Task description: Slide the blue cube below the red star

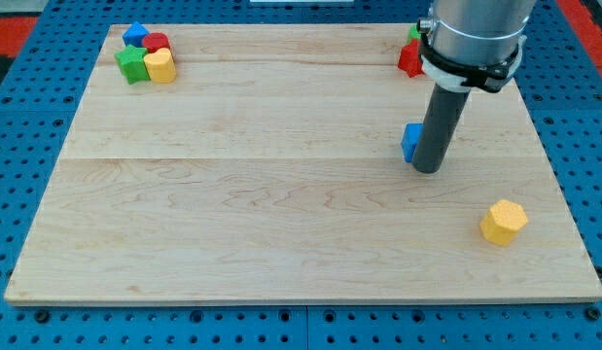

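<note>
The blue cube (410, 142) sits right of the board's centre, partly hidden behind my rod. My tip (428, 171) rests on the board just at the cube's right and lower side, touching or nearly touching it. The red star (410, 60) lies near the view's top right, straight above the blue cube, partly covered by the arm's grey body. A small bit of a green block (415, 31) shows just above the red star.
A cluster at the view's top left holds a blue block (135, 35), a red block (157, 42), a green star (131, 64) and a yellow block (160, 66). A yellow hexagonal block (503, 222) lies at the lower right. The wooden board (281, 214) ends in a blue pegboard surround.
</note>
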